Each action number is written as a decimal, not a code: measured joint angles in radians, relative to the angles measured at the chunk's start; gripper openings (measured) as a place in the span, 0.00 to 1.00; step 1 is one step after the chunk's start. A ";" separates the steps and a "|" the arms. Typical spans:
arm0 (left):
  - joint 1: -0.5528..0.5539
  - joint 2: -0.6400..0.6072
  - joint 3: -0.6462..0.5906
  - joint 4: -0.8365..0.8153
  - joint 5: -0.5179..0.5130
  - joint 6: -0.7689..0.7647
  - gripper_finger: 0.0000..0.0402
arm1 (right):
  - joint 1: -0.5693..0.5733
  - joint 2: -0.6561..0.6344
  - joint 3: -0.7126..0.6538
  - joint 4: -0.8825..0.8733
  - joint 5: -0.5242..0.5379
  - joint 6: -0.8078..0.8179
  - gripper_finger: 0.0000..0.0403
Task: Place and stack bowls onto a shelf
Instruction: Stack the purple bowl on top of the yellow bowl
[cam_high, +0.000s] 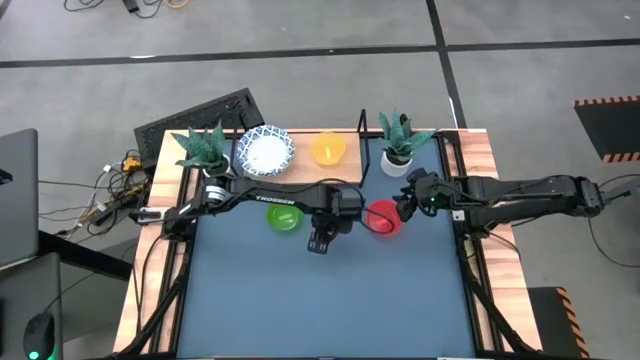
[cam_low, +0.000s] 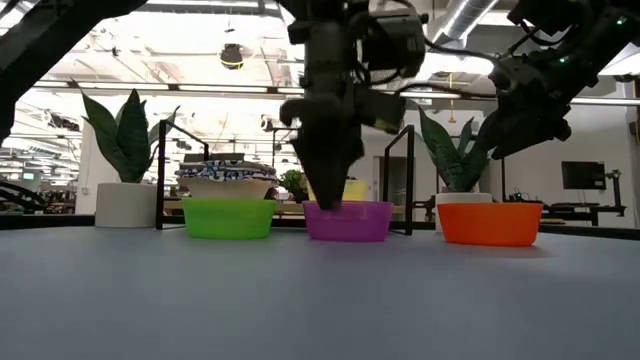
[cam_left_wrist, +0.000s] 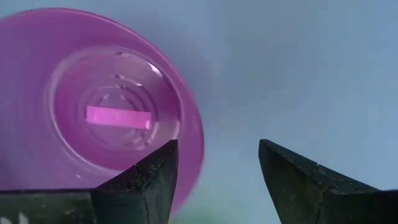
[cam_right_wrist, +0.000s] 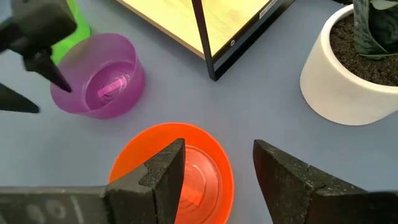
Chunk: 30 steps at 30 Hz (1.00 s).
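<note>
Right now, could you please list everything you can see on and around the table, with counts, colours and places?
patterned bowl: at least one, white with blue rim, on the shelf's left part
yellow bowl: one, on the shelf, right of the patterned bowl
green bowl: one, on the blue tabletop, partly under the left arm
purple bowl: one, on the tabletop between green and red
red bowl: one, on the tabletop, right of the purple one
shelf: one, light wood, black frame, at the table's far edge
potted plants: two, green in white pots, flanking the shelf
box: one, black, beyond the table
left tool: open, over the purple bowl's rim
right tool: open, above the red bowl
</note>
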 joint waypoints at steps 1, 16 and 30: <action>0.000 0.000 -0.018 0.024 -0.014 -0.005 0.52 | 0.000 0.000 0.000 0.000 0.000 0.000 0.53; -0.006 -0.015 -0.129 0.111 -0.055 -0.093 0.02 | 0.000 0.000 0.000 0.002 0.001 0.001 0.53; -0.002 -0.278 -0.129 0.093 -0.085 -0.205 0.00 | 0.000 0.000 0.000 0.006 0.003 0.001 0.53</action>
